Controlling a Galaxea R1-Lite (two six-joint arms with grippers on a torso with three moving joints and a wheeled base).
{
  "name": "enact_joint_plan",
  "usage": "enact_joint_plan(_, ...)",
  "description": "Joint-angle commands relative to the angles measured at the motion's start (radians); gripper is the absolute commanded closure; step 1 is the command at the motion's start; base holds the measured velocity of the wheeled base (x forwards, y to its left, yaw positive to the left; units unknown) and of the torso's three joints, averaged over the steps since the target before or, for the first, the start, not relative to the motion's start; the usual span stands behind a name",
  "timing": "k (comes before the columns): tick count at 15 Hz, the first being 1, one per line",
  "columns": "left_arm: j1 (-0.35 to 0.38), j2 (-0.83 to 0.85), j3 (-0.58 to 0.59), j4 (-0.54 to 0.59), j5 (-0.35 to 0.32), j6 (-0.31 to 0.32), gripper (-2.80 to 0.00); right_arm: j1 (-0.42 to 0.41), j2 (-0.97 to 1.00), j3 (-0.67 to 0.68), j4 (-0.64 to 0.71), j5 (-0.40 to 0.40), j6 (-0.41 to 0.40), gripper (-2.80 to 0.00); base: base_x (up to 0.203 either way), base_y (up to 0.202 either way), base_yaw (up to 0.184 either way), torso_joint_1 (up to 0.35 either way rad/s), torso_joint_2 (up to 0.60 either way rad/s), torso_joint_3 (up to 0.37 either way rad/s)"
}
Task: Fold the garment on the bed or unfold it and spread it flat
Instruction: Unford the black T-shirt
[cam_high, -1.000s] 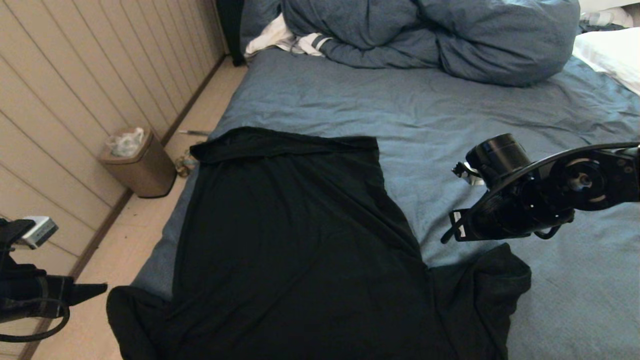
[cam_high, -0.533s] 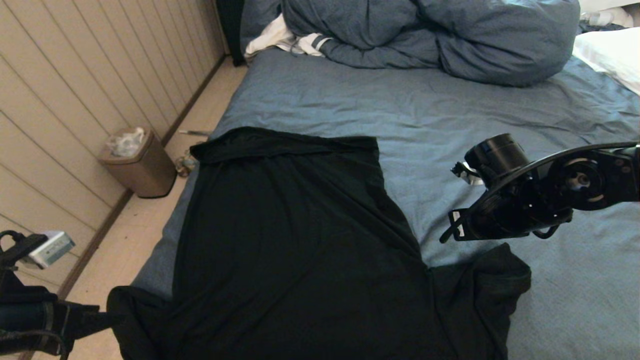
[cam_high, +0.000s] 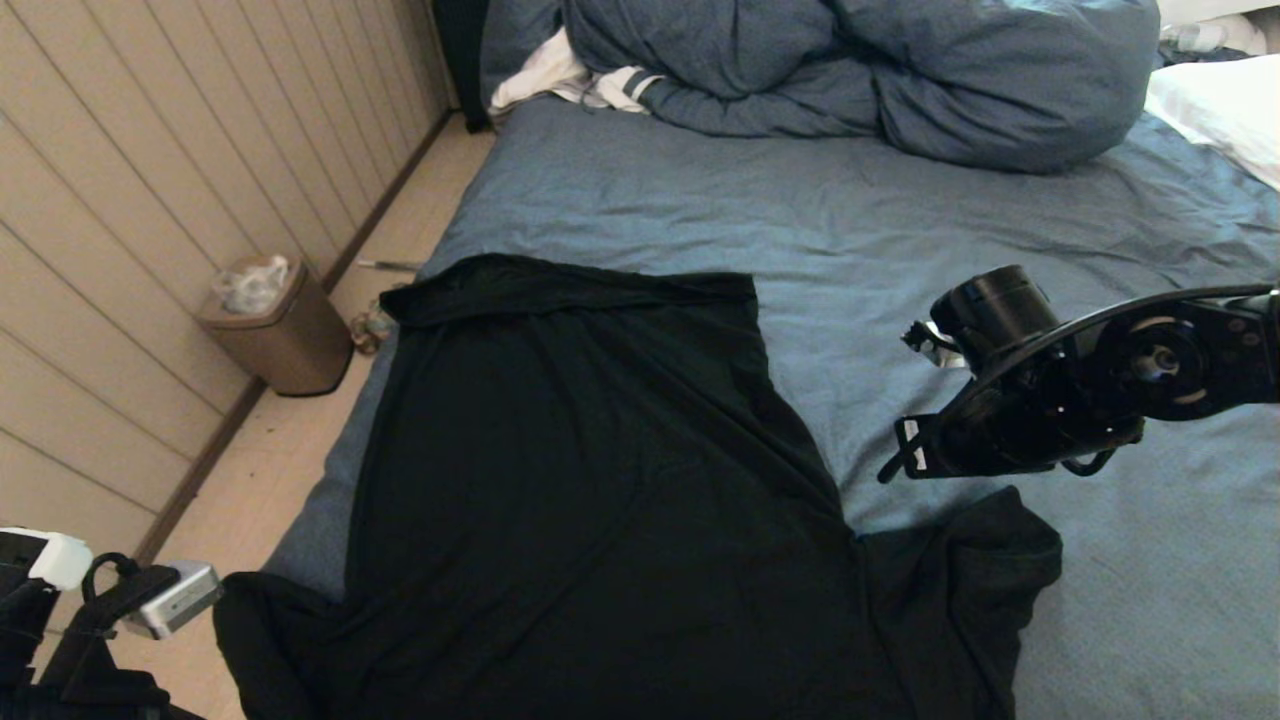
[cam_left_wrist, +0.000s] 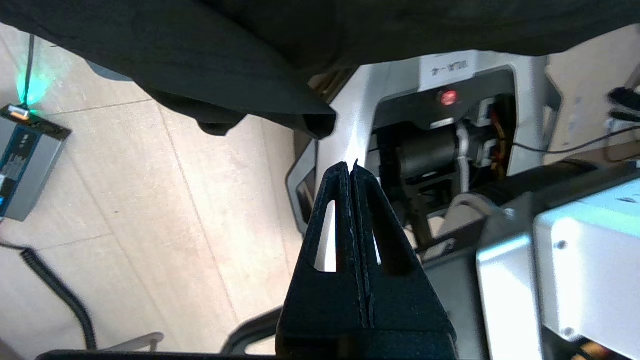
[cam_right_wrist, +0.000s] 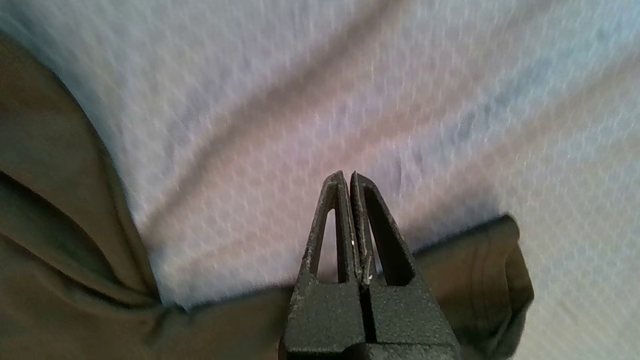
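Lying plain side up, the shirt (cam_high: 590, 480) covered the near-left part of the bed (cam_high: 1000, 250), its hem toward twelve o'clock with a narrow band turned back on itself. The body looked mostly flat. The right sleeve (cam_high: 960, 570) was bunched at about four o'clock, and the left sleeve (cam_high: 260, 640) drooped over the mattress edge at eight o'clock, so I would call the spreading well along but not finished: both sleeves and that turned hem were left to smooth.

The left gripper (cam_left_wrist: 351, 170) hung off the bedside at eight o'clock, below the drooping sleeve, fingers pinched together on nothing. From where I stood its tips seemed just short of the cloth, though I could not be sure. The right gripper (cam_right_wrist: 346, 176) hovered over bare sheet at three o'clock, just past the right sleeve, also clenched and empty.

The duvet (cam_high: 860, 70) sat heaped at twelve o'clock.
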Motion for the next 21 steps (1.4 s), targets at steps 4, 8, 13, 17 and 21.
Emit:
enact_joint_plan(4, -0.016, 0.134, 0.025, -0.188, 0.042, -0.024, 0.0, 0.005, 0.001, 0.002, -0.02, -0.001, 0.003, 0.0, 0.0, 0.0, 0.0, 0.0, 0.0, 0.0)
enact_joint_plan(8, -0.044, 0.202, -0.003, -0.219, 0.044, -0.063, 0.0, 0.006, -0.003, -0.004, -0.02, -0.002, 0.003, 0.0, 0.0, 0.0, 0.0, 0.0, 0.0, 0.0)
enact_joint_plan(13, -0.04, 0.279, 0.013, -0.307, 0.052, -0.064, 0.0, 0.003, -0.003, -0.003, -0.02, -0.002, 0.0, 0.0, 0.0, 0.0, 0.0, 0.0, 0.0, 0.0)
enact_joint_plan(17, 0.015, 0.302, -0.002, -0.324, 0.055, -0.052, 0.0, 0.009, -0.008, -0.004, -0.02, -0.001, 0.0, 0.0, 0.0, 0.0, 0.0, 0.0, 0.0, 0.0)
enact_joint_plan(21, 0.147, 0.377, 0.0, -0.43, 0.084, 0.05, 0.0, 0.008, -0.003, -0.006, -0.02, -0.001, 0.001, 0.0, 0.0, 0.0, 0.0, 0.0, 0.0, 0.0)
